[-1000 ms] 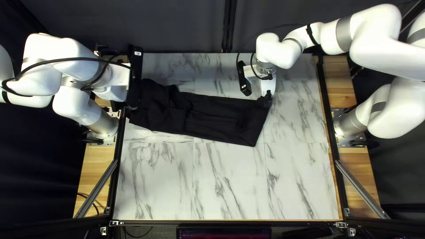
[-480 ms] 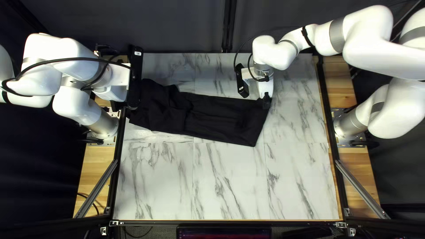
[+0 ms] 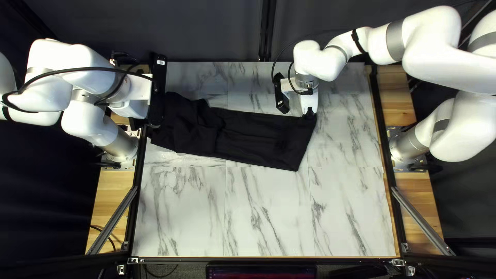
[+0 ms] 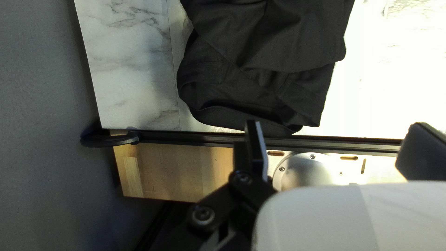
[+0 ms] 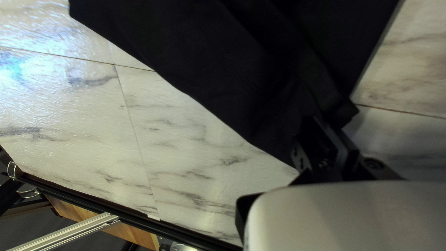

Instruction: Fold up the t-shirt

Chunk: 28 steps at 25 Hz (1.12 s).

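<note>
- one black t-shirt [image 3: 253, 134] lies in a long slanting band across the far half of one marble-patterned tabletop [image 3: 268, 212], rumpled toward the left arm's side and smoother toward its other end.
- two white robot arms work the scene: the left arm [image 3: 88, 67] leans in at the shirt's rumpled end, the right arm [image 3: 439, 49] reaches across to the opposite end.
- the left gripper [image 3: 153, 123] hovers at the rumpled end, its two fingers spread wide with nothing held; in its wrist view, the shirt's folded edge is just ahead, beside one black rail [image 4: 195, 138].
- the right gripper [image 3: 309, 111] is at the shirt's far corner, its two fingers drawn together and pinching the black fabric.
- two wooden side strips, one on the left [image 3: 111, 196] and one on the right [image 3: 416, 201], flank the tabletop, each crossed by one metal strut, left [image 3: 112, 219] and right [image 3: 423, 222].
- one monitor [image 3: 261, 272] sits beyond the near edge, partly in view; a dark curtain [image 3: 206, 31] hangs behind the far edge.
</note>
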{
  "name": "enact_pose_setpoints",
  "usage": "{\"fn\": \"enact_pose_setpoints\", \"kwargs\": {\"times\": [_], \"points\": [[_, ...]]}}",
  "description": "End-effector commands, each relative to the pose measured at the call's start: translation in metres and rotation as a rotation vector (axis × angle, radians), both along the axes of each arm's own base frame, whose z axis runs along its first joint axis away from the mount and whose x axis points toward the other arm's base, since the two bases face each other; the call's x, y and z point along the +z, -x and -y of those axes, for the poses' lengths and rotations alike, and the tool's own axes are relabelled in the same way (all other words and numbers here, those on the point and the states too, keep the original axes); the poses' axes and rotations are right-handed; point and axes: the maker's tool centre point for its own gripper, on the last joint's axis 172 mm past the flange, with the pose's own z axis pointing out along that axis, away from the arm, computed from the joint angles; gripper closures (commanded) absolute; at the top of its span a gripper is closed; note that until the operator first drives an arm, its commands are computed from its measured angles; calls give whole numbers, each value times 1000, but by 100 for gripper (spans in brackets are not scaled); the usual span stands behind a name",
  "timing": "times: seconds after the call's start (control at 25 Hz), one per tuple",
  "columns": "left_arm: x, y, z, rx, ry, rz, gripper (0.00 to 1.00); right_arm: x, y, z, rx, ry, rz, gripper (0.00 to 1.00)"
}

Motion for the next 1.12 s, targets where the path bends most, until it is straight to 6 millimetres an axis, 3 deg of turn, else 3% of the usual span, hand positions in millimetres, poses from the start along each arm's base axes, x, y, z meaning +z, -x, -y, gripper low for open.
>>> {"fn": "enact_pose_setpoints", "kwargs": {"times": [0.04, 0.4, 0.8, 1.12], "points": [[0, 0, 0, 0, 0, 0, 0, 17, -5, -6, 0, 38, 15, 100], [0, 0, 0, 0, 0, 0, 0, 52, -33, -24, 75, 151, 138, 100], [0, 0, 0, 0, 0, 0, 0, 67, -49, -26, 166, 219, 256, 100], [0, 0, 0, 0, 0, 0, 0, 73, -77, -31, 320, 277, 341, 100]]}}
